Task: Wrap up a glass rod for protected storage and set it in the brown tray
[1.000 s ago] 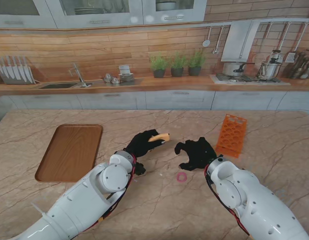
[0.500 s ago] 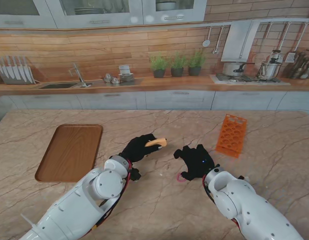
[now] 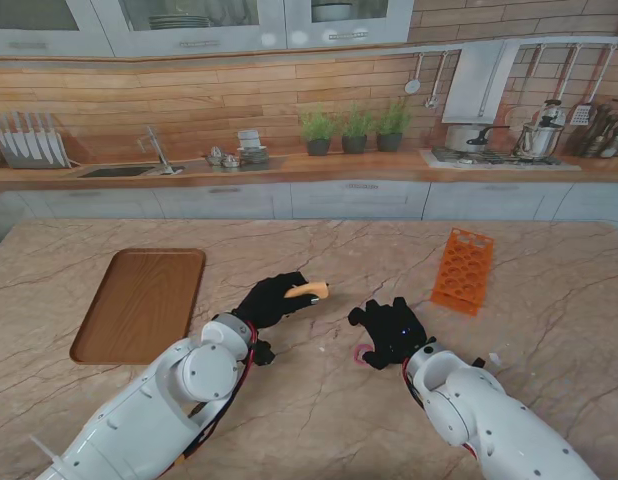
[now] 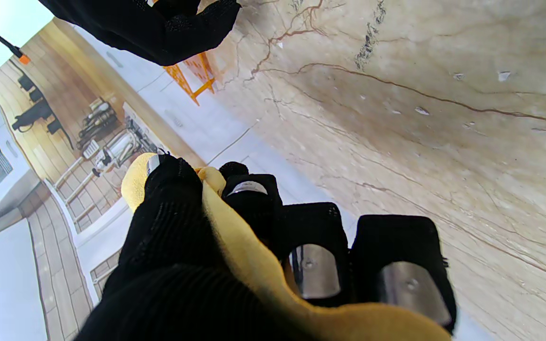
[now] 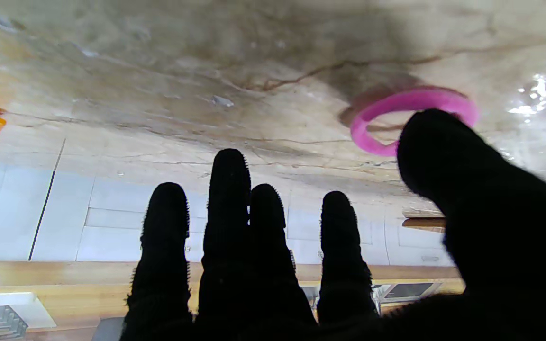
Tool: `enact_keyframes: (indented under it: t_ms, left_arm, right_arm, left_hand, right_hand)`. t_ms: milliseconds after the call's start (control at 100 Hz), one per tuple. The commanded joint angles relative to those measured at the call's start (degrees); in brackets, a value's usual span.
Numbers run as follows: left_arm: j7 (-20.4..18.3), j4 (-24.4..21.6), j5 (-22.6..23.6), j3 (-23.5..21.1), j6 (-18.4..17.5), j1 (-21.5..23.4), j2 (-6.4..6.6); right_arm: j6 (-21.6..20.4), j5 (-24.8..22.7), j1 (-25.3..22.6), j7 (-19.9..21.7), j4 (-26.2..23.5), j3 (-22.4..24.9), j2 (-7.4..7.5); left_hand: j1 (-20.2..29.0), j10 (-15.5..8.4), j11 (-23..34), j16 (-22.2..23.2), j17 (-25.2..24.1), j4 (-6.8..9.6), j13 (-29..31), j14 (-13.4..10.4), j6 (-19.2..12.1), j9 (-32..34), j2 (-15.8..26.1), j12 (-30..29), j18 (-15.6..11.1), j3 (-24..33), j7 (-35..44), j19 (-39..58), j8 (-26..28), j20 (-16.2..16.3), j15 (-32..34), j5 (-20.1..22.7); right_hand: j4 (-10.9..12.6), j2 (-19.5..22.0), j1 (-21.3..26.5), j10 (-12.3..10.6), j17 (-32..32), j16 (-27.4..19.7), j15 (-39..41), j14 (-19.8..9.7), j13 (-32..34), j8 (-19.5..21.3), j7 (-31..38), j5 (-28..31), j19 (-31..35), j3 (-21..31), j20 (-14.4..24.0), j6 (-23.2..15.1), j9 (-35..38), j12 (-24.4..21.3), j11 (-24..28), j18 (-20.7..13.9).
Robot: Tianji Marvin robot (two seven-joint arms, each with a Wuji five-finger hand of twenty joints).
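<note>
Two black-gloved hands work over the marble surface [image 3: 319,400]. The left hand [image 3: 272,300] is clenched around one roll of yellow-tan wrapping [image 3: 307,291], whose rounded end sticks out past the fingers toward the right. In the left wrist view the same roll [image 4: 235,246] runs between the thumb and the curled fingers [image 4: 318,246], pinned by them. The glass rod itself cannot be made out; only the wrapping shows.

The right hand [image 3: 391,330] grasps nothing: its four fingers [image 5: 228,199] are stretched out and slightly apart, with the thumb [image 5: 448,156] set off to one side. One pink ring [image 3: 363,353], apparently an elastic band, lies flat on the surface at the left edge of that hand, partly covered by it. In the right wrist view the ring [image 5: 396,102] lies just beyond the thumb tip; whether the thumb touches it cannot be told.

One brown tray [image 3: 141,303] lies flat at the left, well apart from both hands, with nothing in it. One orange rack [image 3: 463,271] with rows of round holes lies to the right, farther from me than the right hand, and a corner of it [image 4: 192,78] shows in the left wrist view.
</note>
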Motion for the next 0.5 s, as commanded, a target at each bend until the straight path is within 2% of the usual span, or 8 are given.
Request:
enact_keyframes:
  t_ms: [0, 220, 490]
  left_arm:
    - [0.06, -0.06, -0.29, -0.03, 0.09, 0.26, -0.19]
    - [0.06, -0.16, -0.43, -0.07, 0.67, 0.15, -0.24]
    - [0.01, -0.31, -0.44, -0.15, 1.05, 0.16, -0.23]
  right_arm:
    - [0.2, 0.32, 0.17, -0.19, 0.08, -0.09, -0.34]
    - [0.45, 0.83, 1.18, -0.41, 0.92, -0.65, -0.44]
    - [0.05, 0.92, 0.75, 1.01, 0.43, -0.92, -0.26]
  left_hand:
    - [4.1, -1.72, 3.55, -0.3, 1.25, 0.89, 2.02, -0.47, -0.06, 3.34, 2.02, -0.39, 0.94, 1.63, -0.68, 15.64, -0.77, 1.91, 6.43, 1.16]
    - [4.06, -1.71, 3.62, -0.46, 1.24, 0.89, 2.0, -0.46, -0.09, 3.21, 1.97, -0.64, 0.99, 1.68, -0.72, 15.64, -0.82, 1.98, 6.49, 1.23]
    - [4.01, -1.71, 3.69, -0.57, 1.23, 0.88, 2.0, -0.46, 0.04, 3.19, 1.91, -0.8, 1.03, 1.7, -0.74, 15.64, -0.84, 1.96, 6.53, 1.28]
  right_hand:
    - [1.98, 2.92, 0.36, 1.13, -0.9, -0.52, 1.48, -0.75, -1.74, -0.3, 1.36, -0.81, 1.54, 2.25, -0.99, 1.04, -1.85, 0.66, 1.11, -0.67]
    - [2.15, 4.04, -0.1, 1.37, -0.86, -0.62, 1.89, -0.6, -1.7, -0.47, 1.66, -0.45, 2.11, 2.2, -1.34, 0.97, -1.74, 0.64, 1.31, -0.68]
    - [2.11, 0.99, 0.71, 1.57, -1.18, -0.92, 1.83, -0.45, -2.13, -0.57, 2.22, 1.44, 2.46, 2.48, -1.96, 0.32, -2.0, 0.47, 1.15, -0.48]
